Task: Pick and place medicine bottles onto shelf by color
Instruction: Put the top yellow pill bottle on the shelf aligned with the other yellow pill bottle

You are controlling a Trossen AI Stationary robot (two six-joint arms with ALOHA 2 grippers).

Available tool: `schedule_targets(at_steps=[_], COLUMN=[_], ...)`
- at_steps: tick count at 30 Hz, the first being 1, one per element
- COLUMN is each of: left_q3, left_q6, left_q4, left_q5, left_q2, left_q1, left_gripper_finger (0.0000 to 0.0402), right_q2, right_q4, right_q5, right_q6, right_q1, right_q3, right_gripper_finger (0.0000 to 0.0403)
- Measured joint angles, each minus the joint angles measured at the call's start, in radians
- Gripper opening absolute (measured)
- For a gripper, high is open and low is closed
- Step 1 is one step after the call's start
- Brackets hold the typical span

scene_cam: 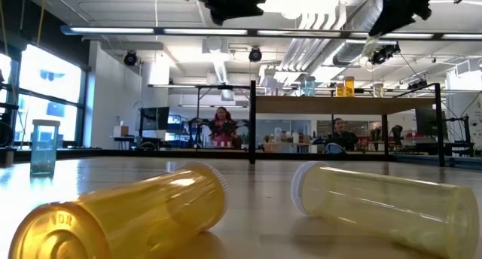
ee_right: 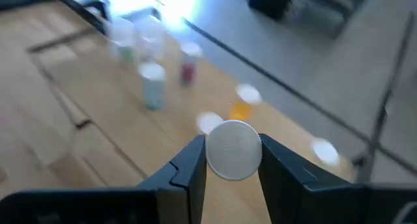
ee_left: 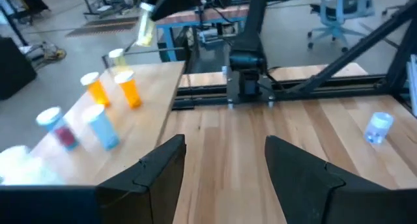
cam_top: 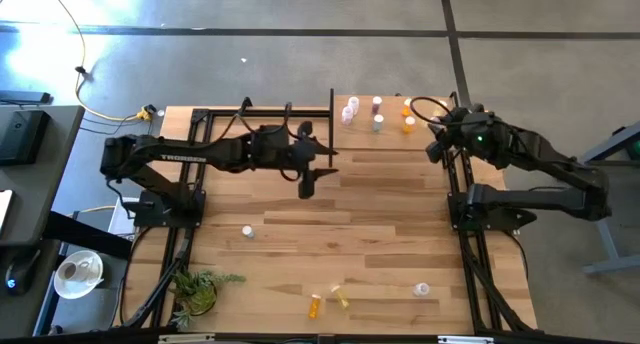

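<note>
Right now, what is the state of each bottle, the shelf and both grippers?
Right gripper: shut on a white-capped bottle, above the shelf.
Left gripper: open, empty.
Shelf: several bottles standing on it.
Orange bottle: lying on the table.
Yellow bottle: lying beside it.
Grey-teal bottle: standing upright.
Clear bottle: on the table; pose unclear.

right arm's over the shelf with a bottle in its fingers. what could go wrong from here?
1. The right gripper grips the yellow bottle only at its white cap, so it might swing or slip on release.
2. Standing bottles already crowd the shelf, such as the two orange ones; lowering could knock one over.
3. The open left gripper hovers mid-table near the shelf's edge, so the arms could crowd each other.
</note>
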Motion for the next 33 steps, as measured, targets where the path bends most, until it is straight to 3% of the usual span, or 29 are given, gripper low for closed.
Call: schedule_targets(at_steps=[15, 33], left_q3=[-0.165, -0.167], left_q6=[-0.062, -0.061], left_q4=[0.101, 0.103], left_q5=[0.000, 0.000], left_q2=[-0.039, -0.039], left_q1=[0.034, 0.032], left_gripper_finger=[0.0200, 0.0200], right_q2=[0.068, 0.196], right_q4=[-0.165, -0.107], right_q5=[-0.002, -0.035], right_q6=[0.218, 0.196], right_q1=[-0.199, -0.316], right_q3=[-0.010, -0.075], right_gripper_finger=[0.0104, 0.0104])
